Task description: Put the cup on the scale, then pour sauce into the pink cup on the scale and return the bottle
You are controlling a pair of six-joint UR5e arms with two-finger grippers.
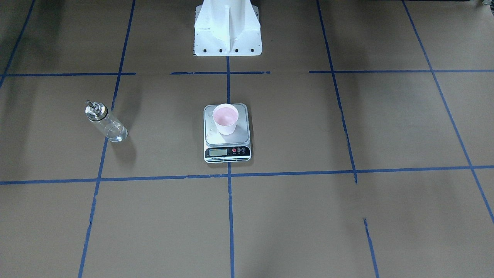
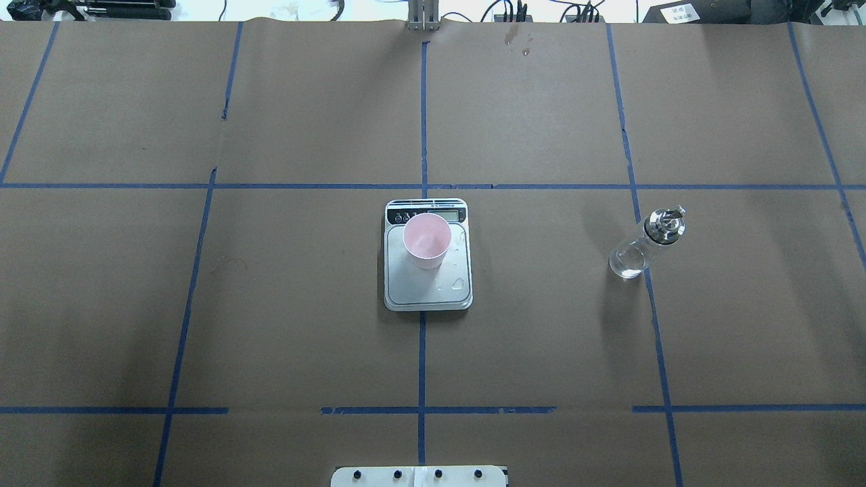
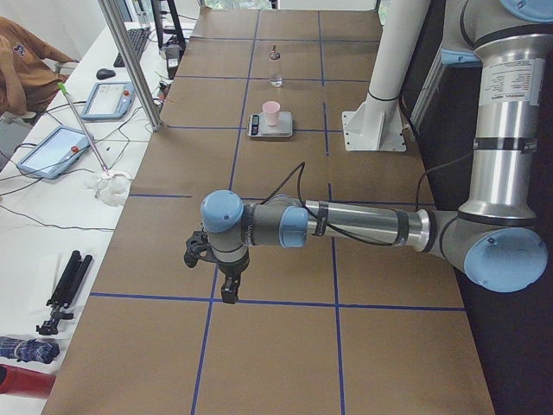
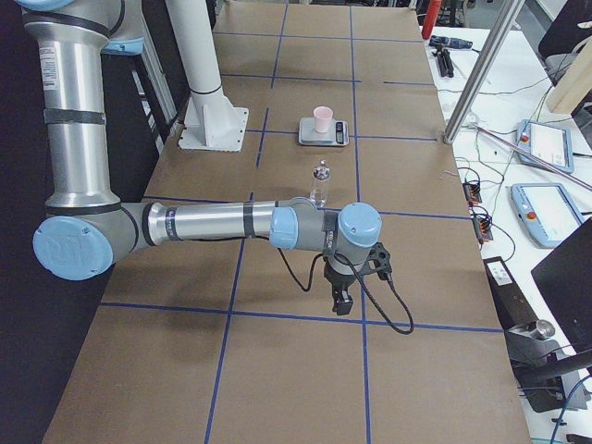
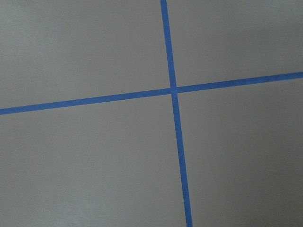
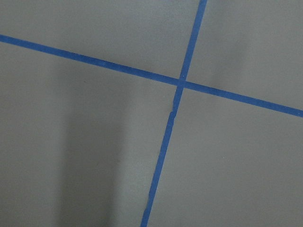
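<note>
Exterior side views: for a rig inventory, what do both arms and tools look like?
Left arm and right arm alike: silver metal tubes, grey joints, pale blue round caps. A black cable loops to each small black tool, left tool and right tool. The left arm's upright tube bears a printed label.

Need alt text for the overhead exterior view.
A pink cup stands on a small digital scale at the centre of a brown, blue-taped table. A clear bottle with a silver cap stands apart to its right.

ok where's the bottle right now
In the overhead view the bottle stands on the table's right half, on a blue tape line, well right of the scale holding the cup.
</note>
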